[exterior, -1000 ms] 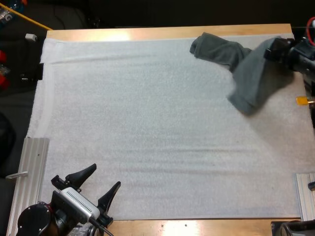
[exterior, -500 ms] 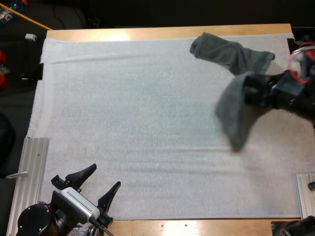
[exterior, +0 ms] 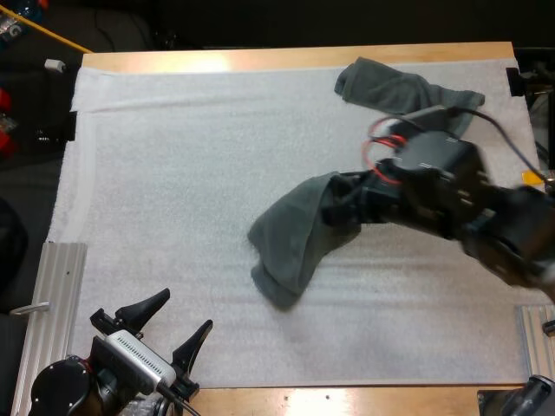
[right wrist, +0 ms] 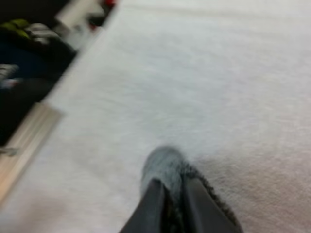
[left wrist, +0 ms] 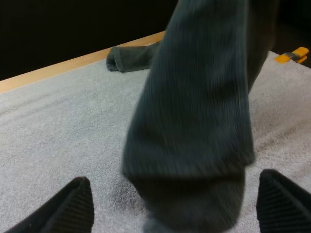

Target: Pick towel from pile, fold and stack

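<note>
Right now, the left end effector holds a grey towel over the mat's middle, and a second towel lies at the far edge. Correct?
Not the left: the high view shows the right end effector holding the grey towel over the middle of the mat. The second towel lies at the far edge.

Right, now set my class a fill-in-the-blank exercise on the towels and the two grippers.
1. The right gripper is ____ on the hanging dark grey-green towel.
2. The left gripper is ____, clear of everything.
3. A second crumpled grey-green towel lies at the white mat's far ____ corner.
Missing words: shut; open; right.
</note>
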Available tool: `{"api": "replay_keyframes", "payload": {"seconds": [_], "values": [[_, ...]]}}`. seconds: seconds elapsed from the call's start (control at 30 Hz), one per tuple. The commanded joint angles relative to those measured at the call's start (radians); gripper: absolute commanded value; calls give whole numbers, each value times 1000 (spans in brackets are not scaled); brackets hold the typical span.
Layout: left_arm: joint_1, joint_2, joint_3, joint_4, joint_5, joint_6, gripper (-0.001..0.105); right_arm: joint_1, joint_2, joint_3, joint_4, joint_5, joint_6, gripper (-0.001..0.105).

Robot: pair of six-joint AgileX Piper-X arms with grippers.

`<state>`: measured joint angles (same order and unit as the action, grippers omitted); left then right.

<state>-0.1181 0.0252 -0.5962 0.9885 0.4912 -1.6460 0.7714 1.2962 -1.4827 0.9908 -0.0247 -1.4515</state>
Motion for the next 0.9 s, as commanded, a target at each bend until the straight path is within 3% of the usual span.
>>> {"api": "replay_keyframes", "payload": {"seconds": [0.0,0.13,0.3,0.57,0.73,0.83,0.87], "values": [[-7,2,-1,-6,7,-9,67,-1,41,-9,-9,39,-7,0],[-7,2,-1,-6,7,-9,67,-3,174,-9,-58,122,-30,0],[-7,2,-1,-6,7,-9,67,-32,295,-9,-154,126,-27,0],[-7,2,-1,-6,7,-9,67,-130,314,-20,-201,253,-26,0],[-7,2,-1,-6,7,-9,67,-188,314,-39,-201,252,-29,0],[-7,2,-1,-6,7,-9,67,-202,314,-38,-198,231,-41,14],[-7,2,-1,-6,7,-9,67,-204,314,-38,-197,219,-41,26]]}}
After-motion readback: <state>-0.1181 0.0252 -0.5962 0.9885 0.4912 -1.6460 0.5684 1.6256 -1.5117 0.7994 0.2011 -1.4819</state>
